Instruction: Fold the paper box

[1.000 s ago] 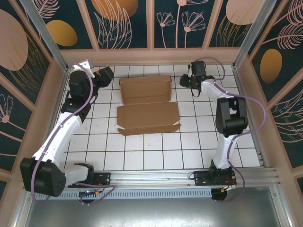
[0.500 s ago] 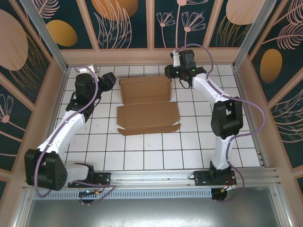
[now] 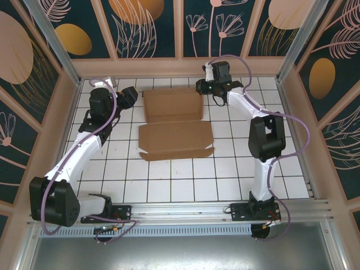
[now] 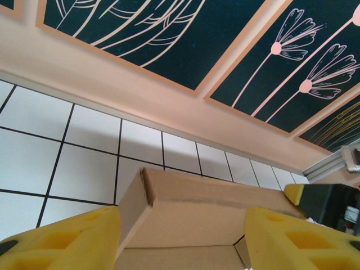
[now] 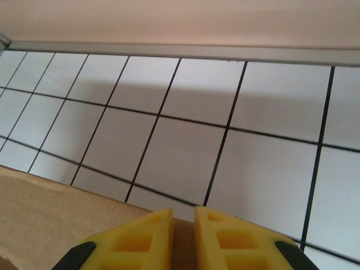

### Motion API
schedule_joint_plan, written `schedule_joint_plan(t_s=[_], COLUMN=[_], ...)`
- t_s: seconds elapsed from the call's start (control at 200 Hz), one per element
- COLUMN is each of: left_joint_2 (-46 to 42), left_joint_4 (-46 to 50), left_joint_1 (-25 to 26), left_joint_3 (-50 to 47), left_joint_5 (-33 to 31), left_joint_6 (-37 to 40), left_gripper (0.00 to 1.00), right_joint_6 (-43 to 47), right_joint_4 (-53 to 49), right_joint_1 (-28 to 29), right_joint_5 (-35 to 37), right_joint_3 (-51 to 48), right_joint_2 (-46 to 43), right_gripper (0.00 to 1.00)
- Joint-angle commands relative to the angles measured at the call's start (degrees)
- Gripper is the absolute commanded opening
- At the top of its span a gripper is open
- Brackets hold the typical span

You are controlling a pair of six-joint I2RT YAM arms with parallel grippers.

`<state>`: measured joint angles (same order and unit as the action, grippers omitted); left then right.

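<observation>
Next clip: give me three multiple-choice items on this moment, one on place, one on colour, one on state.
1. Where does the paper box lie? A by the arm bases; B toward the far side of the table; C against the right wall.
2. The left gripper has fingers coloured: A yellow; B black; C red.
3. The left gripper is: A shut; B open; C holding a cup.
B: the top view shows it among the far tiles. A: its wrist view shows yellow pads. B: they stand wide apart.

White-shelled left arm (image 3: 79,153) and right arm (image 3: 244,104), black joint housings (image 3: 269,138), looping purple cables (image 3: 307,134), yellow cut-out fingers (image 4: 62,239)
</observation>
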<state>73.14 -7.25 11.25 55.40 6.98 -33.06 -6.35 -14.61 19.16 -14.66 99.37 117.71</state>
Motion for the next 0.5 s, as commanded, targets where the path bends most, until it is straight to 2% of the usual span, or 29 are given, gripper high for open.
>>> schedule_joint_plan(t_s=[0.0,0.15,0.26,0.36,0.495], left_joint_2=[-1.07,-1.5,-2.49,-4.67,-7.66], left_joint_4=[-0.01,0.73,1.67,1.97,2.62], left_joint_1=[-0.35,-0.37,-0.37,-0.34,-0.42], left_joint_3=[2.52,4.57,6.11,6.87,7.53], left_joint_5=[-0.67,0.22,-0.03,-2.04,-6.02], left_joint_6=[0.36,-0.64,-0.96,-0.79,-0.04], left_gripper=[0.6,0.6,0.6,0.6,0.61], right_joint_6=[-0.94,-1.4,-3.52,-5.63,-10.29], right_joint_4=[-5.82,-10.33,-11.28,-9.01,2.69], right_joint_1=[-1.55,-3.19,-5.1,-5.04,-0.02], right_joint_5=[1.16,2.17,1.48,1.37,-0.18], right_joint_3=[4.8,13.38,13.21,4.43,-19.89], right_joint_2=[7.05,14.8,17.33,13.54,-2.07], right_gripper=[0.18,0.18,0.18,0.18,0.2])
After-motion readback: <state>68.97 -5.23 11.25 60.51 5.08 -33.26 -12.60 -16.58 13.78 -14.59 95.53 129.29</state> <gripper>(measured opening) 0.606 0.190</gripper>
